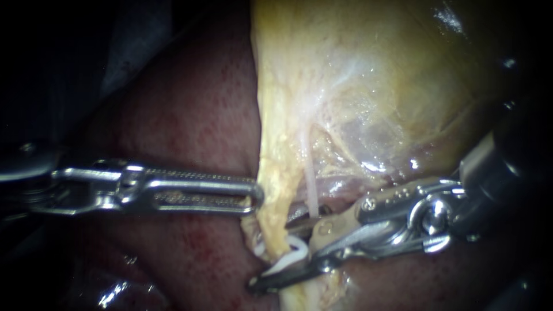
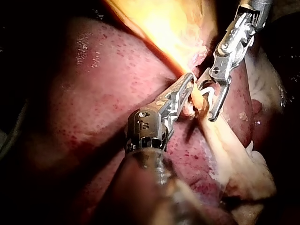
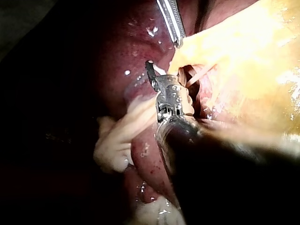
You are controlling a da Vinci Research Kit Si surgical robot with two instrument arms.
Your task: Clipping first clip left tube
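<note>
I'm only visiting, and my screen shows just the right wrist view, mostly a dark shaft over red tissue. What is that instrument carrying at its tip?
Observer: The right instrument carries a white clip. It shows plainly in the endoscope view.
Operator: Is the clip around anything?
Observer: Yes. It straddles the left tube, with its arms apart and not yet squeezed flat.
Operator: And the other tool?
Observer: The left instrument grips the edge of the gallbladder, right beside that tube.
</note>
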